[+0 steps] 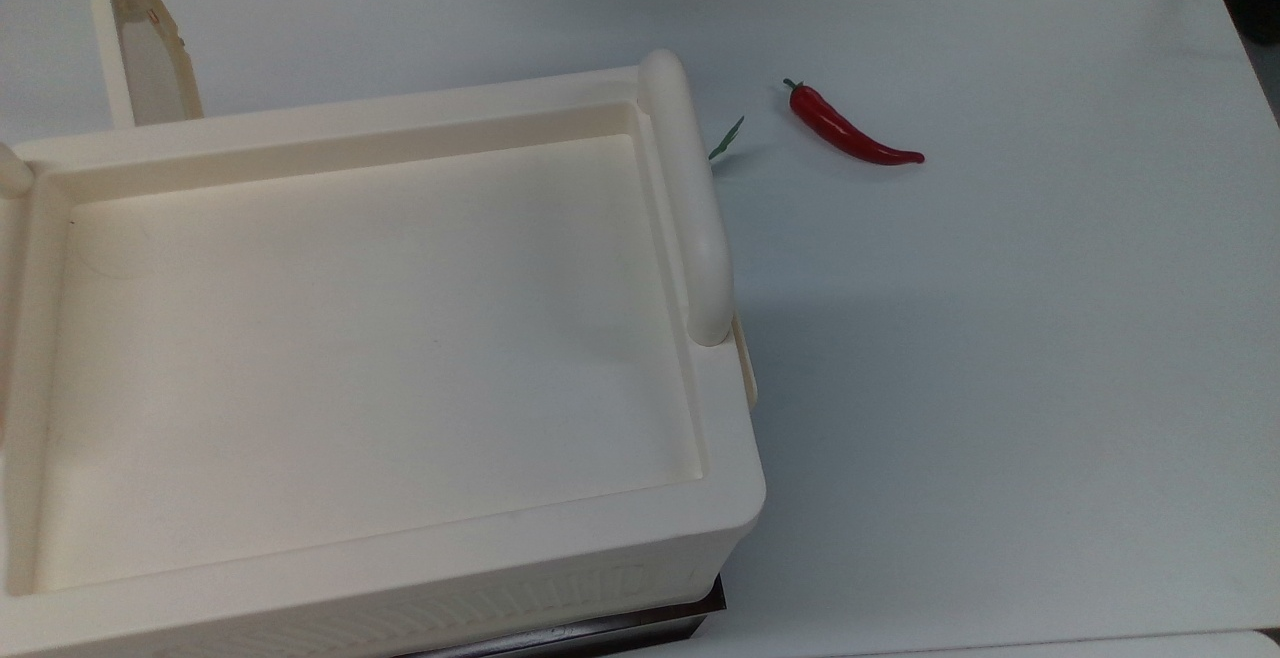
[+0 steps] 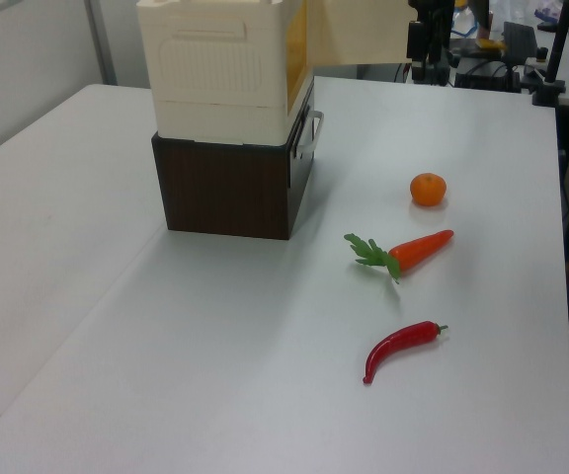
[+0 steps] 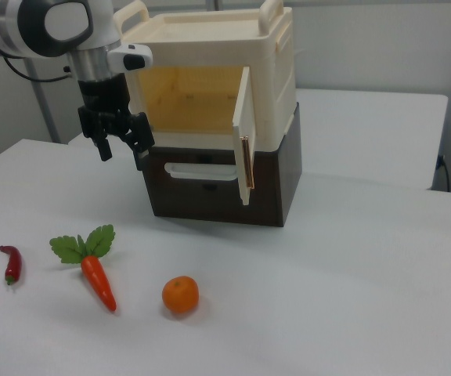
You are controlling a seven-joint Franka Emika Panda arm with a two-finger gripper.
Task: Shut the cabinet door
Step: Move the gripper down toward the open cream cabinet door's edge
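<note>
The cabinet is a big cream box on a dark base, and its recessed top takes up the top view's left. Its cabinet door stands open, hinged on the right view's right and swung out edge-on toward the camera, so the yellowish inside shows. The same door appears as a thin panel at the top view's upper left and as a pale panel jutting to the left view's right. My gripper hangs open and empty by the cabinet's front corner on the right view's left, apart from the door.
On the white table in front of the cabinet lie a carrot, an orange and a red chili. The dark base has a drawer with a pale handle. A thick handle bar runs along the cabinet top.
</note>
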